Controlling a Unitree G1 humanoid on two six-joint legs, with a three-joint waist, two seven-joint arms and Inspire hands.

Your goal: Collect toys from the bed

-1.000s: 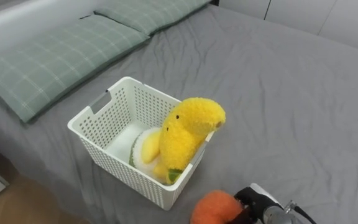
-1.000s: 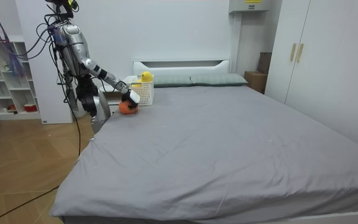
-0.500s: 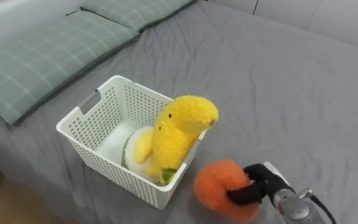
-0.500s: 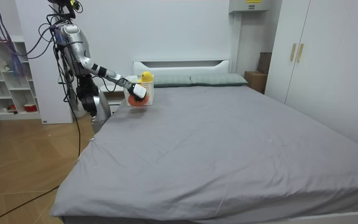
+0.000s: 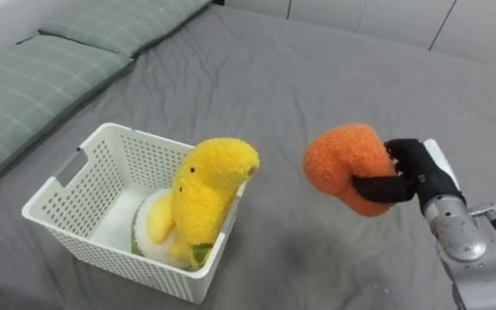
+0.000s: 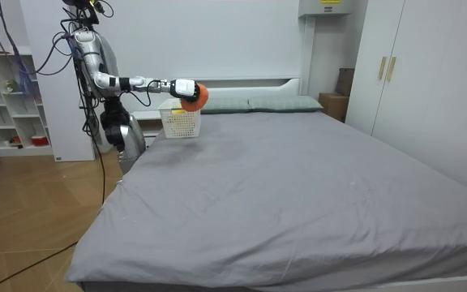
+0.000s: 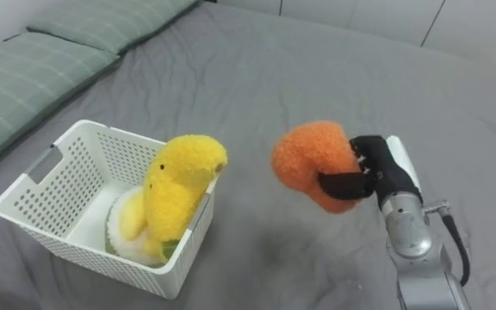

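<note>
Our right hand [image 5: 416, 172] curls its fingers deep into the orange plush toy [image 5: 343, 164]. We judge the toy soft, light and squashy, best gripped mid-body. The white basket [image 5: 119, 258] waits to the hand's left, below it.

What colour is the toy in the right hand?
The toy is orange, clearest in the left eye view.

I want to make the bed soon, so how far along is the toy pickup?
Done: a yellow plush toy and a pale round toy beneath it sit in the white basket on the grey bed. In hand: the right hand has its fingers curled round an orange plush toy, held in the air beside the basket, not yet over it. Left: bringing that toy over the basket and letting go.
</note>
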